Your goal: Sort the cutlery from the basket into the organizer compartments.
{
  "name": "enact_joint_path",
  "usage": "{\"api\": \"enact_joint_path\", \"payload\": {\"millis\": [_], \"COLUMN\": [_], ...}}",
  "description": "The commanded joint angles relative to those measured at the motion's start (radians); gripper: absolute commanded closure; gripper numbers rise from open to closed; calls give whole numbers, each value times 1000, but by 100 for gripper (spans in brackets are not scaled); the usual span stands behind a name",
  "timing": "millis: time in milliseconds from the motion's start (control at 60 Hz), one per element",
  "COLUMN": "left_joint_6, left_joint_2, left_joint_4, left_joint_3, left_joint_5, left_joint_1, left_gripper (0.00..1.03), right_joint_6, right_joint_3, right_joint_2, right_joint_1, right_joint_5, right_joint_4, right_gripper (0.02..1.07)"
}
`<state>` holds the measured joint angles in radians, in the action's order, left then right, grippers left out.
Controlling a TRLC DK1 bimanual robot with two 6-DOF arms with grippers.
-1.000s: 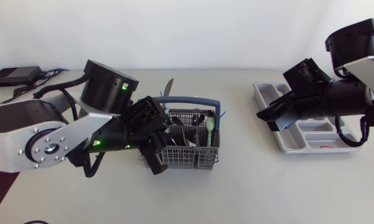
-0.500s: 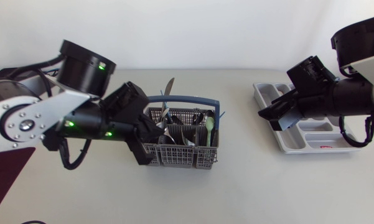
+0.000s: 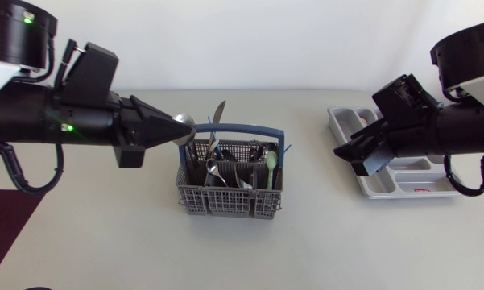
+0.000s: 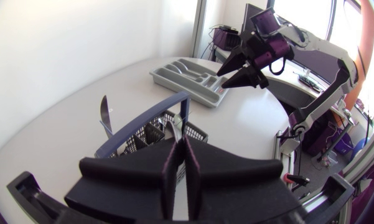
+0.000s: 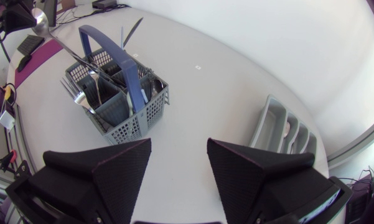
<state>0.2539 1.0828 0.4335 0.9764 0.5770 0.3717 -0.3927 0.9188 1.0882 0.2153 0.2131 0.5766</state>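
The grey mesh basket [image 3: 225, 200] with a blue handle stands mid-table, holding several pieces of cutlery, among them a green spoon [image 3: 271, 165] and a knife [image 3: 217, 113] leaning out at the back. My left gripper [image 3: 173, 126] hovers at the basket's left rim, shut on a metal spoon [image 3: 184, 122] near its bowl; the spoon's handle slants down towards the basket [image 5: 121, 93]. In the left wrist view the fingers [image 4: 174, 163] are pressed together. The grey organizer [image 3: 411, 184] lies at the right. My right gripper [image 3: 350, 153] hangs open and empty over its left end.
A dark purple mat [image 3: 4, 229] covers the table's front left corner. Something small and red [image 3: 423, 191] lies in the organizer's front compartment. Bare tabletop separates the basket and the organizer [image 5: 280, 134].
My left gripper has shut on the spoon inside the basket and drawn back up and to the left with it. The right arm has barely moved.
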Motion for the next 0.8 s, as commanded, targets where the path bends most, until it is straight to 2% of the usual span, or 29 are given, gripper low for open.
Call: {"api": "enact_joint_path", "payload": {"millis": [0,183,333,483,783], "left_joint_6": [-22,-21,-21,-22,-21], "left_joint_2": [-60,-104,-107,-35,118], "left_joint_4": [17,59,63,25,-12], "left_joint_3": [61,102,117,134,216], "left_joint_5": [29,57,60,58,72], "left_joint_1": [-10,3,76,193,319], "left_gripper": [100,100,100,100,100], "right_joint_6": [3,-9,-28,-57,-117], "right_joint_3": [14,25,22,-17,-110], "right_joint_2": [-28,-93,-134,-195,-286], "right_joint_1": [13,24,32,32,36], "right_joint_5": [3,49,111,186,356], "right_joint_4": [19,40,63,71,77], "right_gripper": [41,39,38,38,38]}}
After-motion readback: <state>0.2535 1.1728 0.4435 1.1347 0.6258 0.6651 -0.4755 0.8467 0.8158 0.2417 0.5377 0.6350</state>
